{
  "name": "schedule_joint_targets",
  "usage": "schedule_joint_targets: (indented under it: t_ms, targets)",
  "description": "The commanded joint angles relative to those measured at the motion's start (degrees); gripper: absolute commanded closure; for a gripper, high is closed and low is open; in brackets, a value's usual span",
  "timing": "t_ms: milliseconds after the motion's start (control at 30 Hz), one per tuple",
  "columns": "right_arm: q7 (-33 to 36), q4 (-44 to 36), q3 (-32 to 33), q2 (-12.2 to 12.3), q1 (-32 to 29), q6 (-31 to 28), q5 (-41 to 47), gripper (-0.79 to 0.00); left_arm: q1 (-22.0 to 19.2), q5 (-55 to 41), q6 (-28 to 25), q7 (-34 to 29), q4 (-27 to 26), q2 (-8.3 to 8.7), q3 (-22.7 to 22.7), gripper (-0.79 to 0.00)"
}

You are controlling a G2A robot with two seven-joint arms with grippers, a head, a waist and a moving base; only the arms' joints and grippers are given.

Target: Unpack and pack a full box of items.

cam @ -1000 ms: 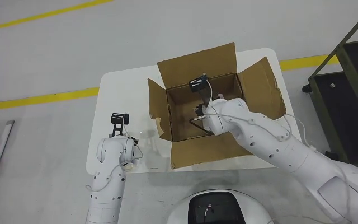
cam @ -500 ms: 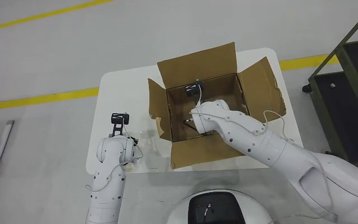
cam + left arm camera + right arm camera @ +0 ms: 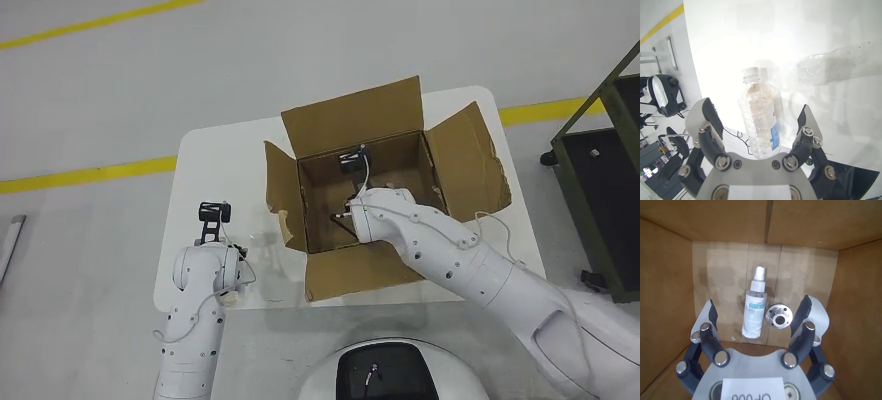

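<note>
Box (image 3: 350,112) stood open on the table (image 3: 220,160), flaps spread. Over the preceding second the right arm shifted slightly across the box interior and moved lower; the left arm kept still. Right gripper (image 3: 759,304) hung inside with fingers apart above the box floor, where a spray bottle (image 3: 753,311) lay flat just beside a metal flange (image 3: 779,316); it touched neither. Left gripper (image 3: 757,108), likewise spread, flanked a water bottle (image 3: 761,121) lying on the table outside the box, pads clear of it. By this evidence unpacking was under way: two items remained inside, and the right arm appeared lined up for the next pick.
</note>
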Motion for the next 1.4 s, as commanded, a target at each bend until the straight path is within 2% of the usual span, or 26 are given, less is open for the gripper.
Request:
schedule_joint_targets:
  t_ms: [0,167,1167,1233,1300,1333,1367]
  targets:
    - [-0.37,0.49,0.77,-0.02,-0.59,-0.46,0.42,-0.388,0.0,0.0,0.0,0.0,0.0,0.0,0.0,-0.785]
    - [-1.18,1.54,2.2,-0.3,-1.63,-1.68,0.82,-0.369,0.0,0.0,0.0,0.0,0.0,0.0,0.0,-0.785]
    - [-0.25,8.23,4.23,-3.72,-2.8,-5.02,-2.35,-0.369,0.0,0.0,0.0,0.0,0.0,0.0,0.0,-0.785]
    - [-0.25,8.43,4.46,-3.91,-2.83,-5.17,-2.57,-0.329,0.0,0.0,0.0,0.0,0.0,0.0,0.0,-0.785]
    - [-0.2,8.58,4.68,-4.08,-2.88,-5.29,-2.83,-0.243,0.0,0.0,0.0,0.0,0.0,0.0,0.0,-0.785]
    - [-0.2,8.62,4.78,-4.16,-2.87,-5.35,-3.04,-0.145,0.0,0.0,0.0,0.0,0.0,0.0,0.0,-0.785]
    - [-0.12,8.63,4.92,-4.24,-2.84,-5.41,-3.22,-0.006,0.0,0.0,0.0,0.0,0.0,0.0,0.0,-0.785]
